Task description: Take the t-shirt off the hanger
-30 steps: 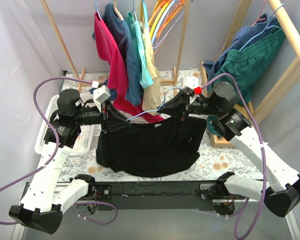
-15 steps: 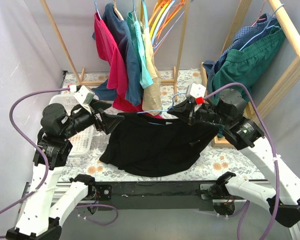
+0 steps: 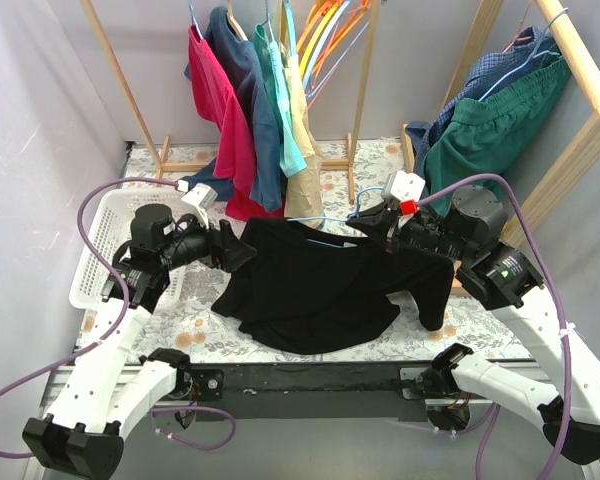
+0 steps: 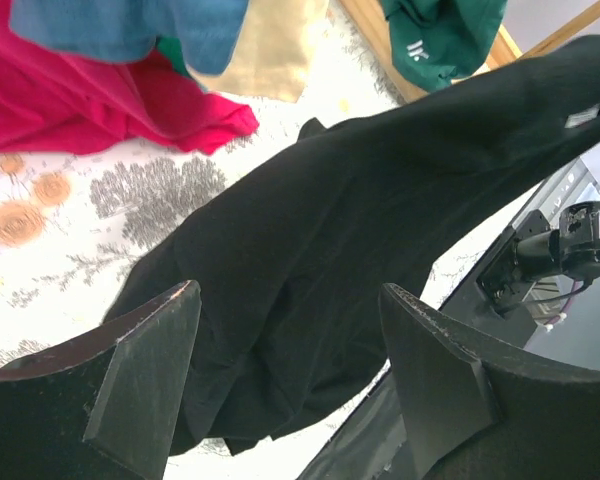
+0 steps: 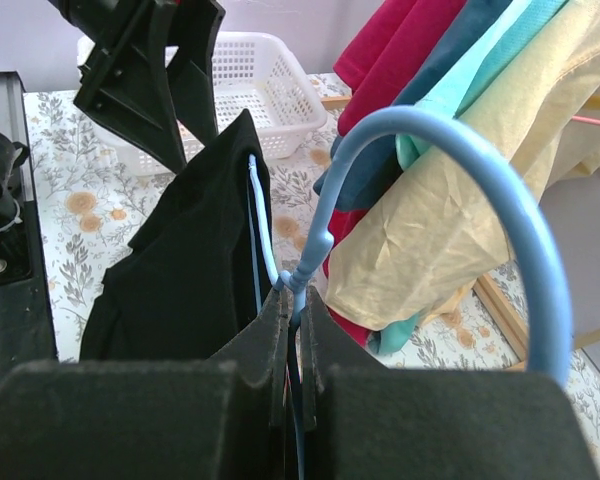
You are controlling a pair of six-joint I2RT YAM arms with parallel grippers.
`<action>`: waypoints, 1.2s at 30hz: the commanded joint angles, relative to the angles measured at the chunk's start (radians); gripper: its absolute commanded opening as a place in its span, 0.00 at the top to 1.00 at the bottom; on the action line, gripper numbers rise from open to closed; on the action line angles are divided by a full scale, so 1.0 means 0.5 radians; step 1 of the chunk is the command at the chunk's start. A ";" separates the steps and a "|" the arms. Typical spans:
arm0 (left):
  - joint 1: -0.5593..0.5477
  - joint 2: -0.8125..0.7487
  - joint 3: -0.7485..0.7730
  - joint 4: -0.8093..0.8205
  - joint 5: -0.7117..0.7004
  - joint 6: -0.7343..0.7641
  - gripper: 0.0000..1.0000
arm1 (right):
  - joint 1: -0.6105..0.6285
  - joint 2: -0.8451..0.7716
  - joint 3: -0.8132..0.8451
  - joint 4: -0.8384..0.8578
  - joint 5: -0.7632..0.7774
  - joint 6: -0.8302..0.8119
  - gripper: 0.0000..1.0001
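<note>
While the right gripper (image 3: 378, 228) pinches the blue hanger (image 5: 450, 140) at its neck, the black t-shirt (image 3: 315, 290) drapes from it at centre; the left gripper (image 3: 238, 252), jaws apart and empty, sits by the shirt's left shoulder.

Hanging clothes (image 3: 252, 110) close off the space behind the t-shirt (image 3: 320, 290), a white basket (image 3: 90, 255) its left.

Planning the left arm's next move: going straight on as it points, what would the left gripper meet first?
Probably the t-shirt: its black cloth lies right ahead of the open left gripper. Depth is unclear, so how soon I cannot tell.
</note>
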 commanded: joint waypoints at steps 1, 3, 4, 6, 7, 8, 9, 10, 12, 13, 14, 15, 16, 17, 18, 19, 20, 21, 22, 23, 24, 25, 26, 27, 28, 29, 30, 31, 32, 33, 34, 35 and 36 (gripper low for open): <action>-0.010 0.017 -0.057 0.106 -0.032 -0.064 0.29 | -0.006 -0.032 0.080 0.141 -0.064 0.034 0.99; -0.007 0.042 -0.091 0.177 -0.103 -0.109 0.33 | -0.003 -0.032 0.077 0.141 -0.076 0.047 0.99; -0.007 0.066 -0.097 0.198 -0.118 -0.128 0.37 | -0.003 -0.032 0.071 0.138 -0.089 0.050 0.99; -0.010 0.091 -0.110 0.238 -0.179 -0.177 0.48 | -0.003 -0.032 0.050 0.125 -0.089 0.053 0.99; -0.010 0.097 -0.113 0.269 -0.201 -0.186 0.67 | -0.006 -0.032 0.050 0.113 -0.080 0.050 0.99; -0.010 0.113 -0.116 0.284 -0.235 -0.202 0.76 | -0.006 -0.032 0.047 0.095 -0.077 0.044 0.99; -0.010 0.116 -0.113 0.297 -0.296 -0.220 0.84 | -0.006 -0.032 0.043 0.049 -0.067 0.031 0.99; -0.010 0.119 -0.110 0.303 -0.336 -0.223 1.00 | -0.003 -0.035 0.046 0.018 -0.055 0.022 0.99; -0.010 0.116 -0.097 0.303 -0.516 -0.235 1.00 | -0.003 -0.045 0.028 -0.073 -0.034 -0.005 0.99; -0.010 0.107 -0.094 0.303 -0.584 -0.248 1.00 | -0.006 -0.060 0.016 -0.101 -0.009 -0.015 0.99; -0.010 0.104 -0.085 0.300 -0.649 -0.254 1.00 | -0.003 -0.069 0.007 -0.141 0.000 -0.027 0.99; -0.010 0.088 -0.067 0.297 -0.734 -0.266 1.00 | -0.003 -0.078 -0.018 -0.169 0.015 -0.039 0.99; -0.007 0.082 -0.058 0.288 -0.869 -0.300 1.00 | -0.006 -0.112 -0.030 -0.239 0.037 -0.048 0.99; -0.010 0.079 -0.045 0.288 -0.931 -0.303 1.00 | -0.006 -0.127 -0.039 -0.267 0.043 -0.061 0.99; -0.010 0.076 -0.036 0.275 -0.977 -0.318 1.00 | -0.003 -0.146 -0.067 -0.295 0.055 -0.067 0.99; -0.010 0.079 -0.009 0.269 -1.081 -0.327 1.00 | -0.006 -0.188 -0.076 -0.356 0.086 -0.088 0.99; -0.007 0.082 0.004 0.260 -1.118 -0.343 1.00 | -0.003 -0.204 -0.082 -0.381 0.107 -0.103 0.99; -0.010 0.088 0.013 0.236 -1.146 -0.346 1.00 | -0.003 -0.225 -0.085 -0.411 0.141 -0.110 0.99; -0.007 0.109 0.037 0.214 -1.228 -0.355 1.00 | -0.003 -0.259 -0.070 -0.433 0.208 -0.113 0.99; -0.007 0.128 0.047 0.199 -1.293 -0.361 1.00 | -0.003 -0.278 -0.058 -0.482 0.227 -0.131 0.99; -0.007 0.146 0.056 0.156 -1.321 -0.364 1.00 | -0.003 -0.296 -0.043 -0.506 0.245 -0.140 0.99; -0.007 0.171 0.059 0.144 -1.345 -0.370 1.00 | -0.006 -0.327 -0.003 -0.528 0.288 -0.147 0.99; -0.010 0.183 0.050 0.137 -1.352 -0.370 1.00 | -0.006 -0.345 0.013 -0.562 0.313 -0.156 0.99; -0.010 0.189 0.044 0.140 -1.343 -0.367 1.00 | -0.003 -0.364 0.034 -0.568 0.343 -0.156 0.99; -0.010 0.195 0.038 0.140 -1.330 -0.367 1.00 | -0.003 -0.397 0.059 -0.565 0.395 -0.153 0.99; -0.007 0.202 0.022 0.143 -1.303 -0.364 1.00 | -0.003 -0.416 0.071 -0.544 0.420 -0.147 0.99; -0.007 0.199 0.016 0.143 -1.291 -0.370 1.00 | -0.003 -0.455 0.089 -0.525 0.463 -0.137 0.99; -0.007 0.196 0.001 0.143 -1.269 -0.374 1.00 | -0.006 -0.489 0.096 -0.480 0.494 -0.125 0.99; -0.010 0.196 -0.008 0.146 -1.272 -0.383 1.00 | -0.003 -0.517 0.102 -0.434 0.494 -0.110 0.99; -0.007 0.205 -0.002 0.146 -1.275 -0.386 1.00 | -0.003 -0.526 0.123 -0.433 0.421 -0.113 0.99; -0.007 0.226 0.013 0.143 -1.281 -0.386 1.00 | -0.003 -0.523 0.141 -0.445 0.326 -0.113 0.99; -0.010 0.235 0.040 0.137 -1.284 -0.386 1.00 | -0.003 -0.502 0.181 -0.494 0.237 -0.122 0.99; -0.010 0.263 0.077 0.137 -1.275 -0.389 1.00 | -0.003 -0.477 0.218 -0.546 0.164 -0.134 0.99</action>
